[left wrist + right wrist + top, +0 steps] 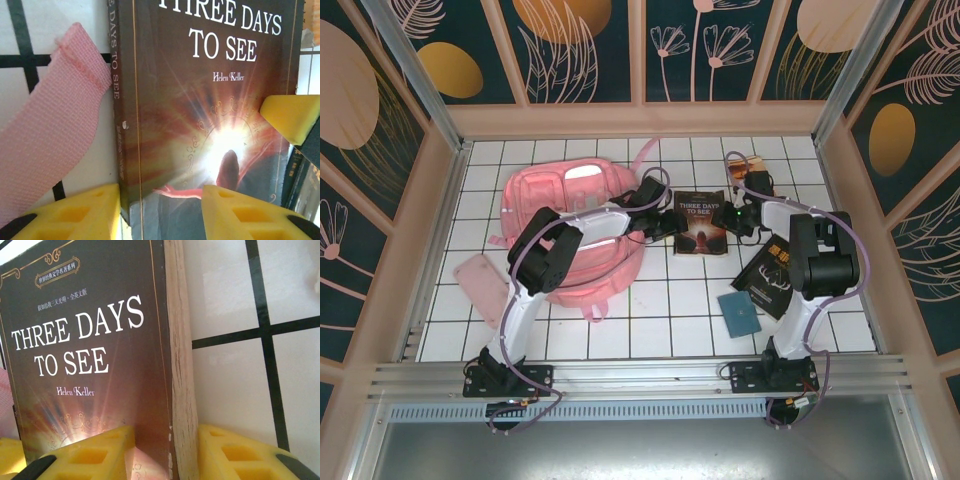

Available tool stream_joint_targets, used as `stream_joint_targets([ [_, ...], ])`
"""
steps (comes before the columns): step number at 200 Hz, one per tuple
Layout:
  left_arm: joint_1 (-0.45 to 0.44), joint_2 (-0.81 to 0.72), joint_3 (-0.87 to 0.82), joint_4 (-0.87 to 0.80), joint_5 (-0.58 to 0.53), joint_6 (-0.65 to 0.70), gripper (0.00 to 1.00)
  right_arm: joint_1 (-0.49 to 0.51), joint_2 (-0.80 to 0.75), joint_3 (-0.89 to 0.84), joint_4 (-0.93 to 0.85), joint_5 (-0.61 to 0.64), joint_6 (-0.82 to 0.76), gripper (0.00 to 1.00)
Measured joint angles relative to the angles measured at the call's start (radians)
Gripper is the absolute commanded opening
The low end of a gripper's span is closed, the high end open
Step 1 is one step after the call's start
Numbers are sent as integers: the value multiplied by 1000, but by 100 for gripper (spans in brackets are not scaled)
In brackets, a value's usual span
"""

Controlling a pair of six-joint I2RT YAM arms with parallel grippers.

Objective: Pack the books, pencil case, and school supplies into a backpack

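Note:
The dark brown book "Three Days to See" (700, 222) lies flat on the tiles, just right of the pink backpack (575, 230). My left gripper (672, 222) (160, 215) is part open over its spine edge: one yellow finger (80, 215) is beside the spine, the other (240, 215) rests on the cover. At the opposite side my right gripper (732, 225) (167, 455) is part open around the page edge, with one finger (90, 452) on the cover and one (235, 455) against the pages. The black book (772, 275) and the orange-brown book (752, 165) lie further right.
A pink backpack strap (45, 135) lies on the tiles beside the book's spine. A flat pink case (483, 285) sits left of the backpack. A small teal booklet (740, 313) lies near the right arm's base. Walls enclose the table on three sides.

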Motion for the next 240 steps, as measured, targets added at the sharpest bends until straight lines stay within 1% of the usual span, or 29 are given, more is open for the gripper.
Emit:
stream_joint_targets([
  [30,21,-1,-5,24,73,-11,44,-6,0,-1,4,-1,0,36],
  [52,30,-13,-24,48,100,-16,42,-6,0,-2,5,-2,0,36],
  [69,32,-25,-40,66,111,-26,39,-6,0,-2,5,-3,0,35],
  [90,37,-31,-72,119,137,-63,37,-8,0,-2,6,-2,0,35],
  [143,40,-31,-123,219,173,-170,36,-14,0,-3,17,-8,0,35],
  [176,29,-31,-131,349,211,-247,33,3,0,-8,27,-89,8,34],
  [194,25,-31,-132,378,217,-271,31,5,0,-8,35,-109,11,34],
  [217,26,-31,-132,374,208,-269,22,4,0,-8,39,-114,11,34],
  [231,26,-31,-133,353,192,-257,15,4,0,-8,39,-113,11,35],
  [240,27,-31,-134,338,182,-245,8,4,0,-8,39,-113,12,38],
])
